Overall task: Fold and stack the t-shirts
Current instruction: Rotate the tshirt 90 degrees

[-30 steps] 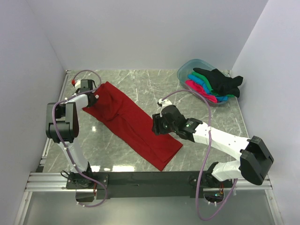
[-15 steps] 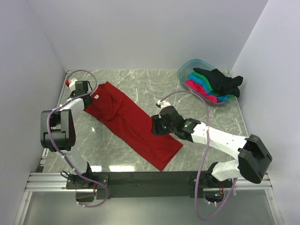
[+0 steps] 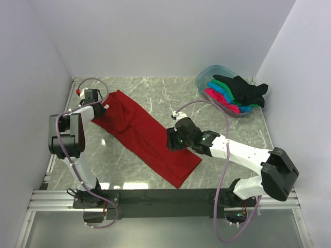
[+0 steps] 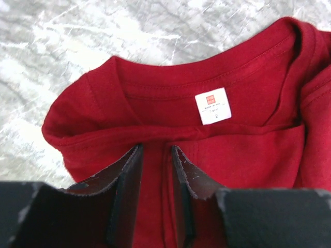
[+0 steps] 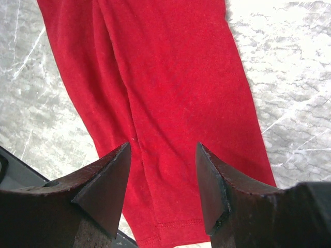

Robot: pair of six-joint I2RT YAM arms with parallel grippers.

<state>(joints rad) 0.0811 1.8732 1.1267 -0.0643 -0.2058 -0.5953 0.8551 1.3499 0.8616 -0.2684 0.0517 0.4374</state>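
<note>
Appearing overhead only: tub of t-shirts

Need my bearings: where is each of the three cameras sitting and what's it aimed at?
Top external: above, behind the bases, looking down at the table; both arms show.
Left wrist: over the collar of the dark red t-shirt; left gripper at bottom.
Right wrist: over its hem end; right gripper at bottom.
Shared: all show that shirt.

neck label: print too small to read
dark red t-shirt: right side cut off at the left wrist view's edge; near part hidden behind left claw
black t-shirt: covers part of green t-shirt, blue t-shirt, pink t-shirt
</note>
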